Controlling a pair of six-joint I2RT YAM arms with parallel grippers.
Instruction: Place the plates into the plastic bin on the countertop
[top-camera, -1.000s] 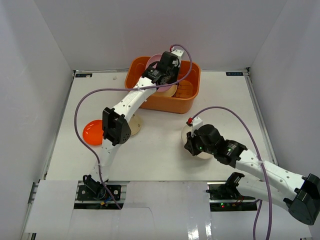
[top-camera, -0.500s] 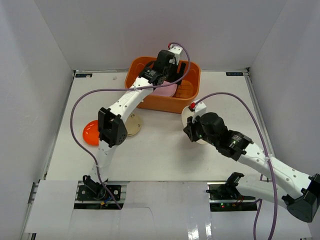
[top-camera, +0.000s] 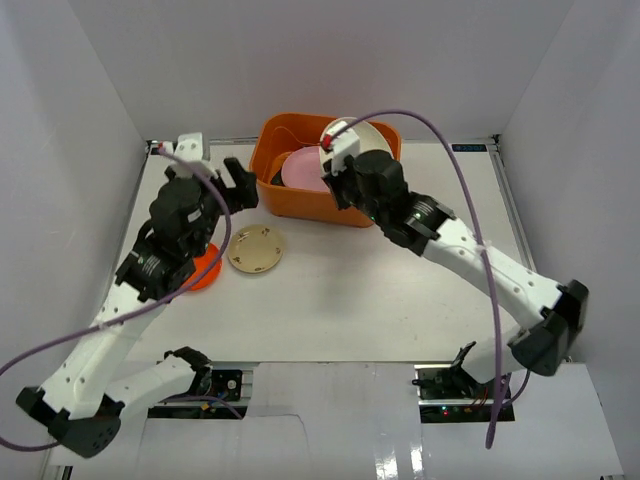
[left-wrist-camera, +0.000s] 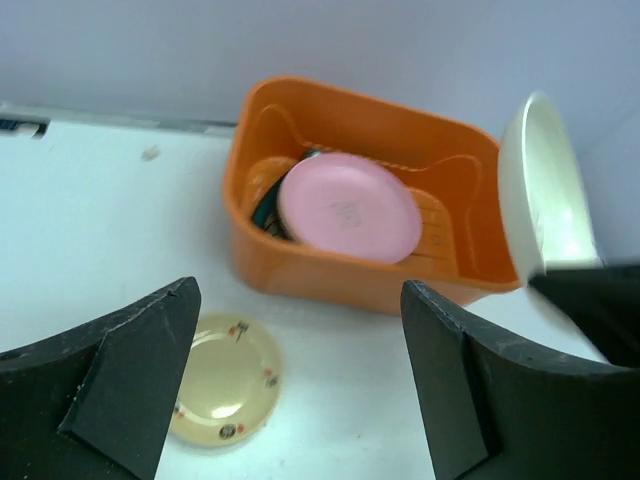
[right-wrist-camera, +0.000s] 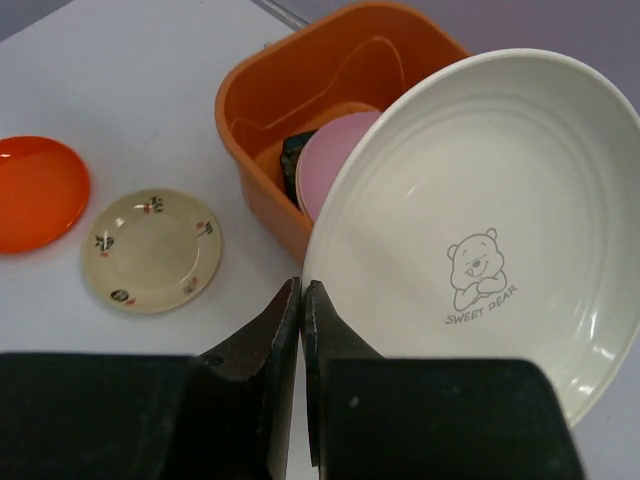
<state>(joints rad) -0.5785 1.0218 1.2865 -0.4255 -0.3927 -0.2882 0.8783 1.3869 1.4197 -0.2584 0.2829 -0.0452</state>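
orange-red plate (top-camera: 203, 272) flat on countertop (top-camera: 350, 300), far left | left gripper (top-camera: 215, 172) jaws spread, empty | small beige plate (top-camera: 255, 249), tiny motifs, near bin | orange plastic bin (top-camera: 300, 205) holds round pink plate (top-camera: 302, 168) | right gripper (right-wrist-camera: 300, 292) pinches rim of tilted cream bear-print plate (right-wrist-camera: 480, 220) over bin

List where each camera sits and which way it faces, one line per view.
Top external: above and behind the arms, looking down on the countertop and orange bin; both arms show.
Left wrist: on the left arm, facing the bin; its open jaws frame the bottom.
Right wrist: on the right arm, facing the bin past the cream plate its jaws pinch.
Shared: all three show the pink plate in the bin and the beige plate on the countertop.
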